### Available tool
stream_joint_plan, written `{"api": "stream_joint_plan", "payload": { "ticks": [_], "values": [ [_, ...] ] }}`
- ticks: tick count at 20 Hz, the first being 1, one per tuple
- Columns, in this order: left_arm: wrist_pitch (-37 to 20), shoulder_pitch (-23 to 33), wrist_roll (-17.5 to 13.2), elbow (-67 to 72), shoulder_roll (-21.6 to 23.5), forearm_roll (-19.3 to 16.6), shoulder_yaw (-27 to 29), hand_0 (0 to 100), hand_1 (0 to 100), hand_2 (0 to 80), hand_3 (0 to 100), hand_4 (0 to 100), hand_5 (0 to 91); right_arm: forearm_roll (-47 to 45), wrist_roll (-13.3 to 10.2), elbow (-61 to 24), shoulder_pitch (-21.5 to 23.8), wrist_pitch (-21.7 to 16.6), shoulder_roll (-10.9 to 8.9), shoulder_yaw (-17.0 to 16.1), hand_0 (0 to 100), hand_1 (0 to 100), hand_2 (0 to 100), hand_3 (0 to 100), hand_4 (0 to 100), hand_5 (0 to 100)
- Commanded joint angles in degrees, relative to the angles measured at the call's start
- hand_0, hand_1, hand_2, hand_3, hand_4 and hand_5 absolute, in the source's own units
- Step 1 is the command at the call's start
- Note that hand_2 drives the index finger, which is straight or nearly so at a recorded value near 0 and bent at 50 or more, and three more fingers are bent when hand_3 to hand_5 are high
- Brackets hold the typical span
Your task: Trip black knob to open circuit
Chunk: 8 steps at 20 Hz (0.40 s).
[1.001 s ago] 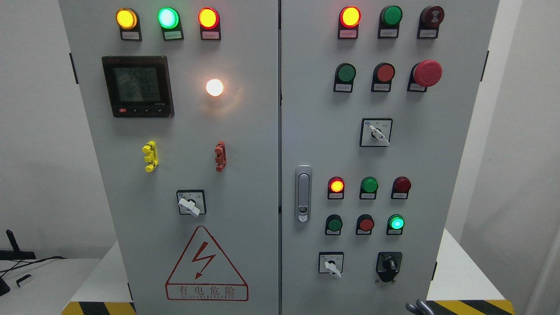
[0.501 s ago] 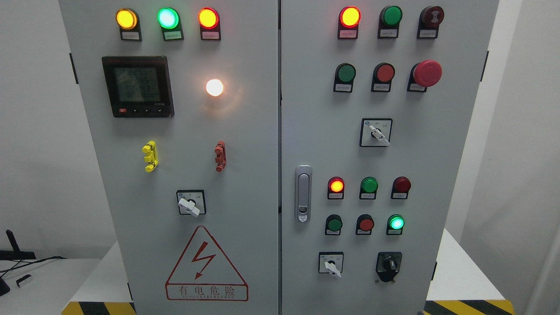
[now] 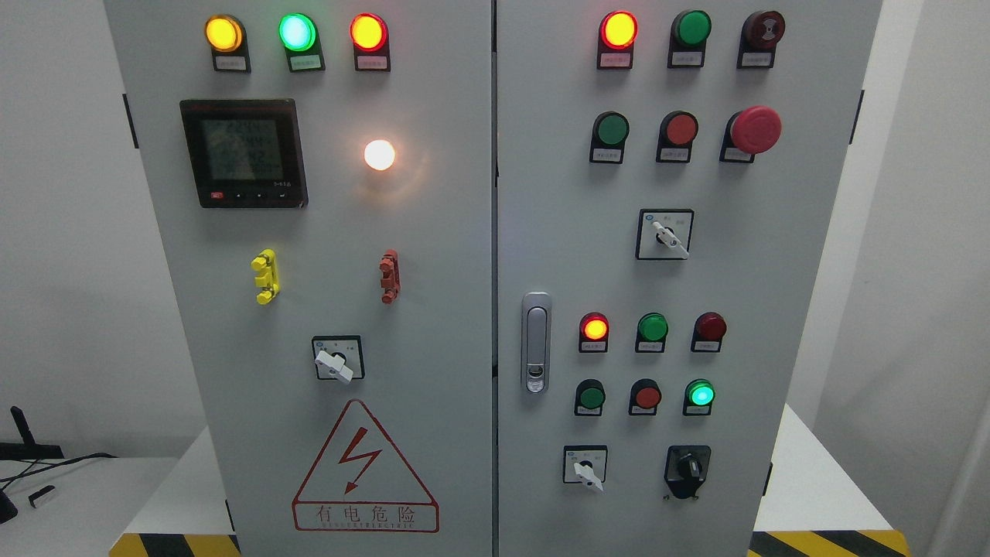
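The black knob (image 3: 687, 469) sits at the lower right of the grey electrical cabinet's right door (image 3: 773, 255), its handle pointing roughly upright with a slight tilt. Above it glows a green lamp (image 3: 701, 394). A lit red lamp (image 3: 594, 329) and unlit green and dark red lamps stand in the row higher up. Neither of my hands shows anywhere in the head view.
A white-handled selector (image 3: 586, 469) sits left of the black knob, another (image 3: 668, 236) higher up, and one (image 3: 336, 360) on the left door. A red mushroom stop button (image 3: 755, 129), a door latch (image 3: 535, 341) and a digital meter (image 3: 243, 152) also show. Yellow-black hazard tape (image 3: 827, 543) edges the bottom.
Grey fingertips that showed at the bottom edge right of the middle one second ago have dropped out of view. The panel lamps and knobs look unchanged.
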Motion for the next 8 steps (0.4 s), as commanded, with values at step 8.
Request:
{"api": "stream_joint_plan", "payload": {
  "ticks": [8],
  "values": [
    [0.03,0.0,-0.02,0.03,0.05,-1.76,0.0,12,39,0.0,0,0,0.0,-2.24,0.0,-0.66,0.14,0.12,-0.8,0.61,12,0,0,16,7,7]
  ]
}}
